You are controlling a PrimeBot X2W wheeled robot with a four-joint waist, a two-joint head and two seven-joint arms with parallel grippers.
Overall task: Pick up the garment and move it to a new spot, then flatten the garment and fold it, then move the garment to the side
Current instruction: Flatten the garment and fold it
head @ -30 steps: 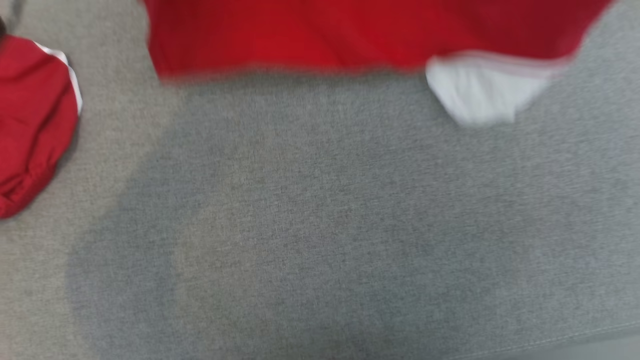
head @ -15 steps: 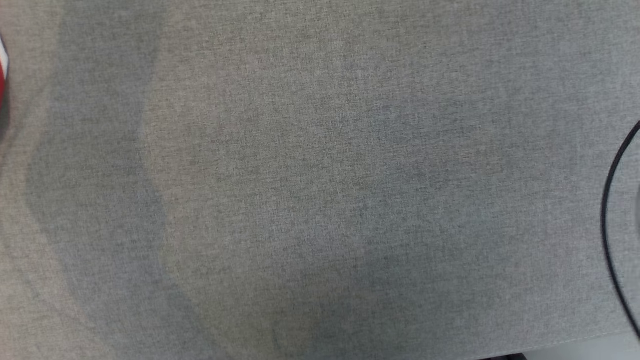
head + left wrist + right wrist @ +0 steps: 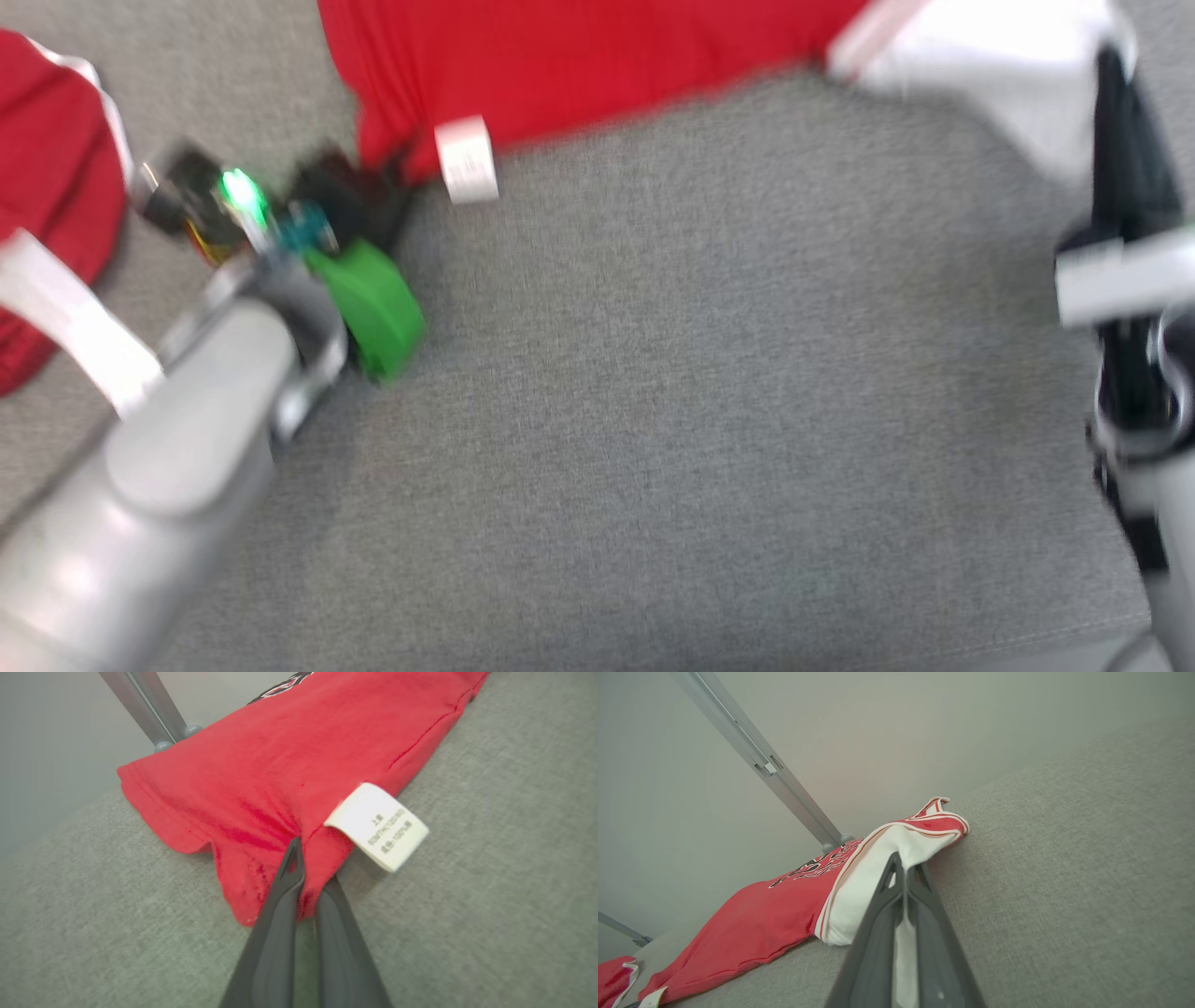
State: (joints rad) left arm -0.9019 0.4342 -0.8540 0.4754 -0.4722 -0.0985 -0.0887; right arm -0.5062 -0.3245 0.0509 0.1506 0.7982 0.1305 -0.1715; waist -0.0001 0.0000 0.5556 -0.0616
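A red garment [image 3: 579, 65] with a white sleeve [image 3: 990, 65] lies along the far part of the grey cloth table [image 3: 700, 420]. My left gripper [image 3: 364, 201] is at its near left corner. In the left wrist view that gripper [image 3: 310, 872] is shut on the red hem [image 3: 280, 765], right beside a white care label [image 3: 376, 826]. My right gripper [image 3: 1116, 93] is at the white sleeve. In the right wrist view it [image 3: 906, 865] is shut on the sleeve's white fabric [image 3: 873, 872], with the red body [image 3: 752, 924] trailing to the left. The head view is blurred.
A second red piece with white trim [image 3: 47, 215] lies at the far left of the table. Metal frame bars [image 3: 775, 774] stand behind the table's far edge. The table's front edge [image 3: 1027, 644] runs along the bottom right.
The head view has swung: half a second ago it held bare grey cloth, and now the garment and both arms are in it.
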